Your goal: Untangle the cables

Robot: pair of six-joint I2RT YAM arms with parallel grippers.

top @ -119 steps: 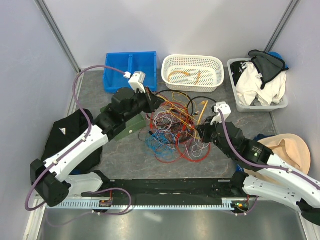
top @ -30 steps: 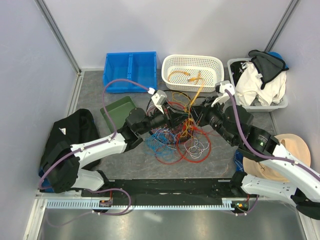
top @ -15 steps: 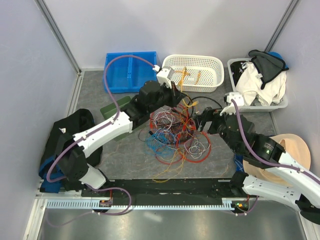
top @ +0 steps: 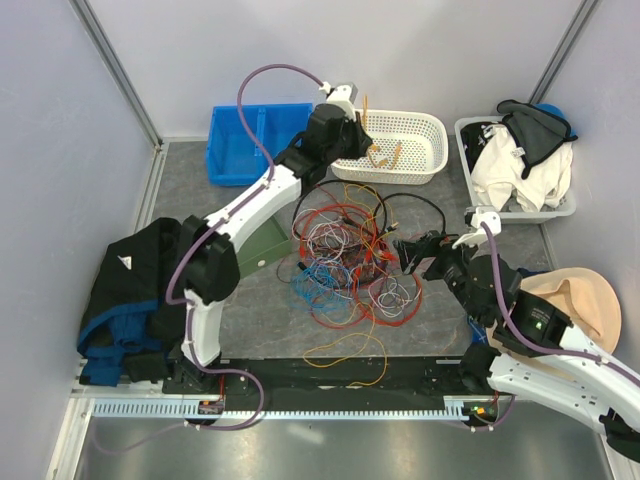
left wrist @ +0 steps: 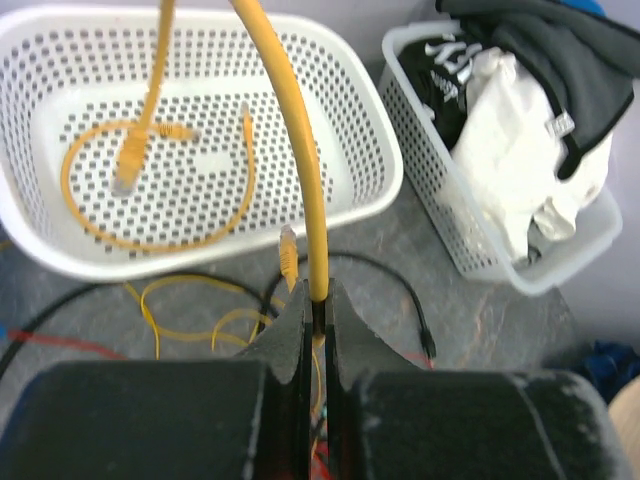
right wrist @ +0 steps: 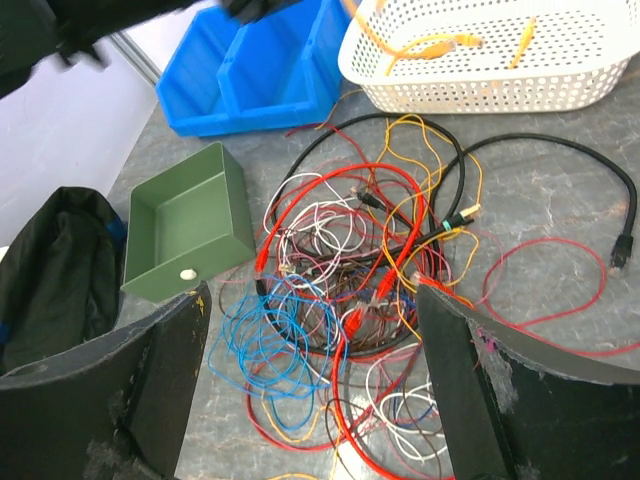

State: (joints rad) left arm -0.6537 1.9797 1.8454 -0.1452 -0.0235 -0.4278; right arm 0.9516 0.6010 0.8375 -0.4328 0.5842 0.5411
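Most cables (top: 350, 265) lay tangled; left claw (left wrist: 315, 295) clamped a yellow cable (left wrist: 300, 150) over the basket (top: 400, 172); right claw (right wrist: 315, 390) apart.

Left claw (left wrist: 315, 300): two dark fingers pressed together on a yellow cable (left wrist: 300, 150), which rises in a curve out of the top edge. White perforated basket (left wrist: 385, 170), behind: holds a looped orange cable (left wrist: 170, 243) with plugs. Second basket (left wrist: 470, 230), right: holds a white garment (left wrist: 510, 150) and a dark garment (left wrist: 560, 50). Grey table (left wrist: 400, 340): black cable (left wrist: 400, 285), thin yellow wires (left wrist: 190, 290), red wire (left wrist: 60, 342).
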